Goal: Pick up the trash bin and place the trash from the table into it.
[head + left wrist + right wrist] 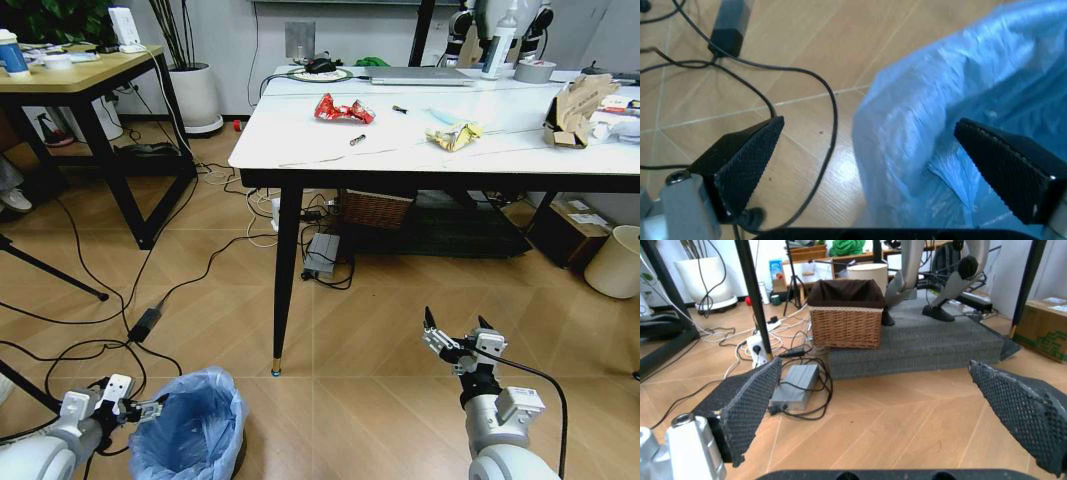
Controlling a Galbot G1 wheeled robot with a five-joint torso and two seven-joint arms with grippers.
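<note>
Wood floor beside the table (420, 150) is holding the trash bin (190, 425), so I'm straddling its bag rim with my left gripper (873, 165) spread wide to grab it, while my right gripper (458, 340) is idling open and the trash (343, 109) is sitting on top.

One trash bin (190, 425), two tables (420, 150), two wrappers (343, 109), two grippers (140, 408).
</note>
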